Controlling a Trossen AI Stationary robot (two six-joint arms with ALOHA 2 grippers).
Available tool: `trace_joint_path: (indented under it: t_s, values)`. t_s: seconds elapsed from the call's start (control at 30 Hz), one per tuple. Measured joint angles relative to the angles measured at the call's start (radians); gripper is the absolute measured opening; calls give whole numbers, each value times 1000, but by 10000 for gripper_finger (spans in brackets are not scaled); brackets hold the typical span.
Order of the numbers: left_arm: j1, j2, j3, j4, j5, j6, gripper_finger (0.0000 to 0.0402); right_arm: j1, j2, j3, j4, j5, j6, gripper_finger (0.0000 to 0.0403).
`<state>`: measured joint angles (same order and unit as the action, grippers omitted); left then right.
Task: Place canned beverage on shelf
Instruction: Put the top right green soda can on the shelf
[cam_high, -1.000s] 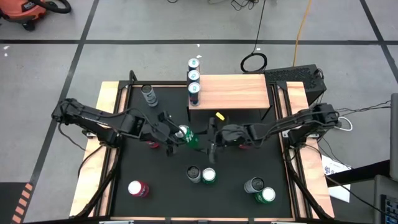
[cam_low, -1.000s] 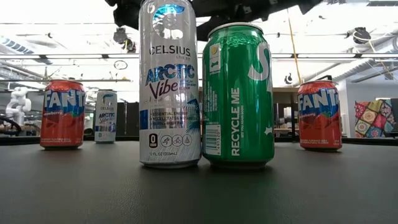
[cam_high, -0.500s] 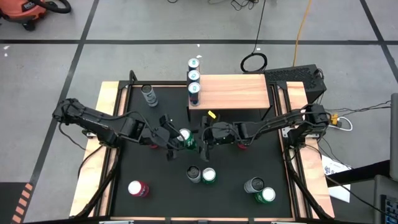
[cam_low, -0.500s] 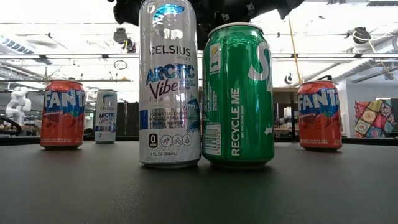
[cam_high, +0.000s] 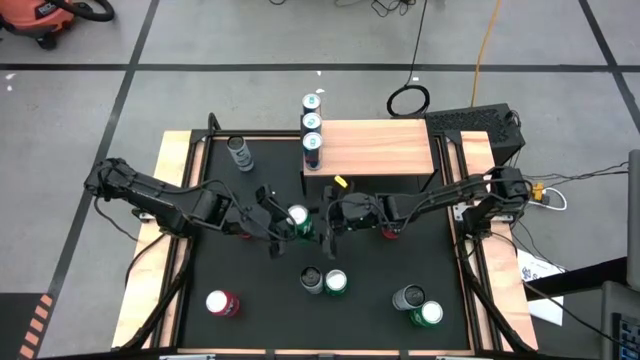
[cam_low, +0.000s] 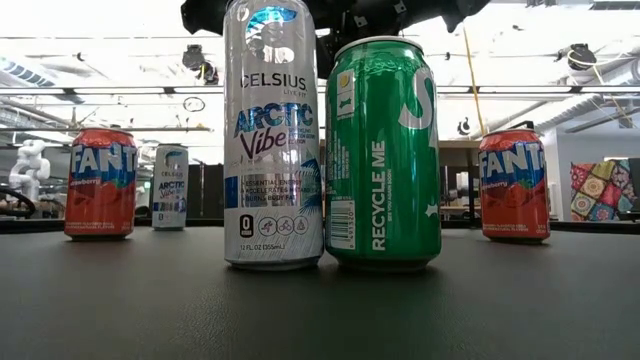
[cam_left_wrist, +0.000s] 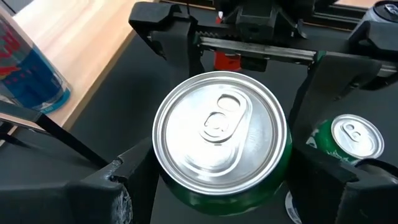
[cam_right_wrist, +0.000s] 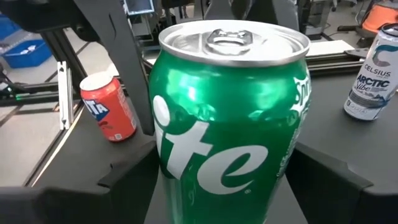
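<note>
A green soda can with a silver top is held upright over the middle of the black table, with my left gripper shut on it. My right gripper comes level from the table's right and is open. Its fingers stand on either side of the can; I cannot tell whether they touch it. The shelf, a light-wood board, stands at the far middle. Three tall cans stand in a row on its left end. My left gripper pinches the green can by its side wall, a little below the top rim, between its two fingers. It comes from the table's left, slanting downward. The can stands upright in the hold, above the table; its bottom is out of view.
On the table stand a grey can at the far left, a red can at the near left, a pair of cans near the middle and another pair at the near right. A red can stands under my right arm.
My right gripper has gone toward the table's left edge, up to the green can, and its fingers now flank the can. My left gripper has kept the can still and upright.
</note>
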<state>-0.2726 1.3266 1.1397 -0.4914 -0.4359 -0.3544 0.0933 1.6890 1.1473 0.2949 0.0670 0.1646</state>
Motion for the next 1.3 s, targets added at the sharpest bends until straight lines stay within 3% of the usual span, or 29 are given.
trace_joint_path:
  t_s: [0.2, 0.37, 0.67, 1.03, 1.13, 1.3]
  values:
    - [0, 0, 0, 11, -27, -15, 270, -2, 0, 0, 11, -30, 39, 320]
    - [2, 0, 0, 22, -48, -18, 270, -2, 0, 0, 28, 9, 33, 329]
    - [-19, 0, 0, 16, -53, -30, 273, 0, 0, 0, 29, 12, 21, 287]
    - [-53, -49, 3, 19, -15, -25, 388, 0, -44, -191, 185, 10, -1, 288]
    - [-58, -77, 3, -4, -82, -25, 394, 0, -117, -259, 262, 15, -37, 288]
    - [-86, -90, -9, -31, -209, 18, 396, -10, -284, -349, 237, 96, -129, 288]
